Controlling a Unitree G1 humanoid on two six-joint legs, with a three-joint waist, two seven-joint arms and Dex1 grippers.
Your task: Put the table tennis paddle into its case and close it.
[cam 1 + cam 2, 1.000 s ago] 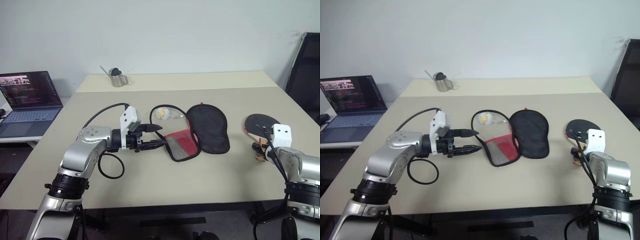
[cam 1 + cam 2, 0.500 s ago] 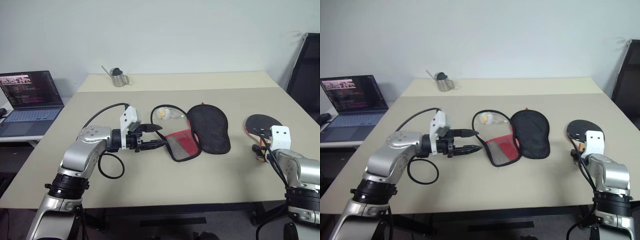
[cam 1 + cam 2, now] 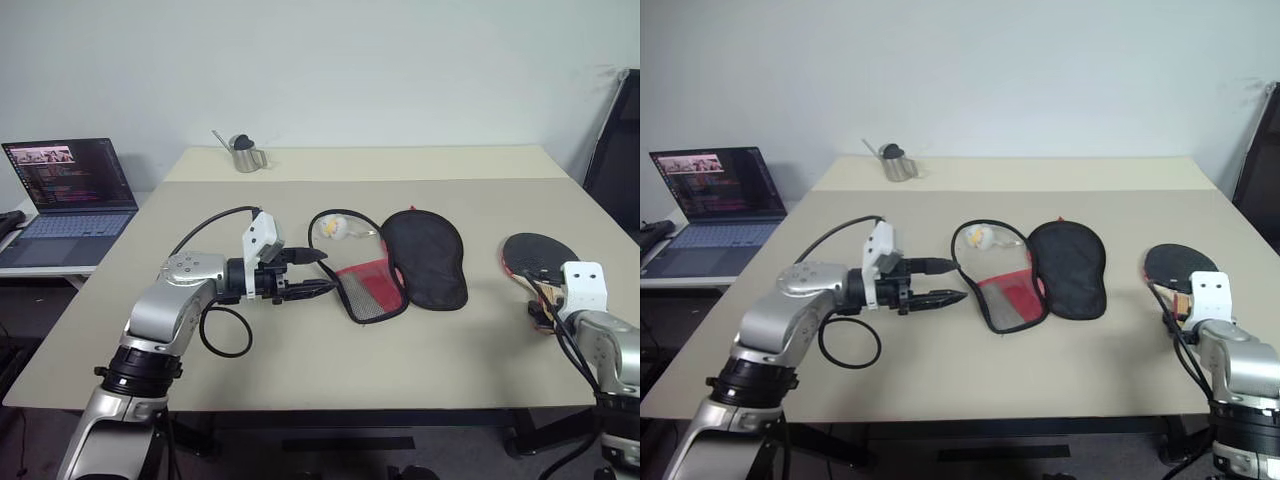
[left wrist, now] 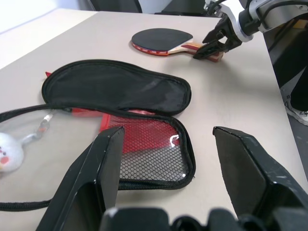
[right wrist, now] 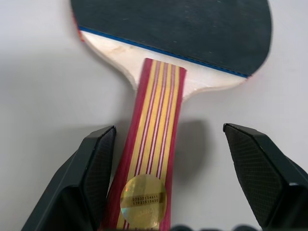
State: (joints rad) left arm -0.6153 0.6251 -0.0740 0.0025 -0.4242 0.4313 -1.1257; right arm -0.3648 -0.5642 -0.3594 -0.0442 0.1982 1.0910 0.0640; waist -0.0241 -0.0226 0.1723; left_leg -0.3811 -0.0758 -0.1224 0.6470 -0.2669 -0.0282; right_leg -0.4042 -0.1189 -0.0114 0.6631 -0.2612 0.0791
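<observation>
At centre-left of the head view, the left gripper [image 3: 318,271] hovers with fingers apart beside the opened case [image 3: 400,270]. At far right, the table tennis paddle [image 3: 537,258] lies flat, its handle running between the right gripper's [image 5: 168,187] spread fingers, blade beyond.

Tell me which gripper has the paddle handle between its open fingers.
The right gripper: its open fingers straddle the striped handle of the table tennis paddle without closing on it. The left gripper hovers open by the case.
</observation>
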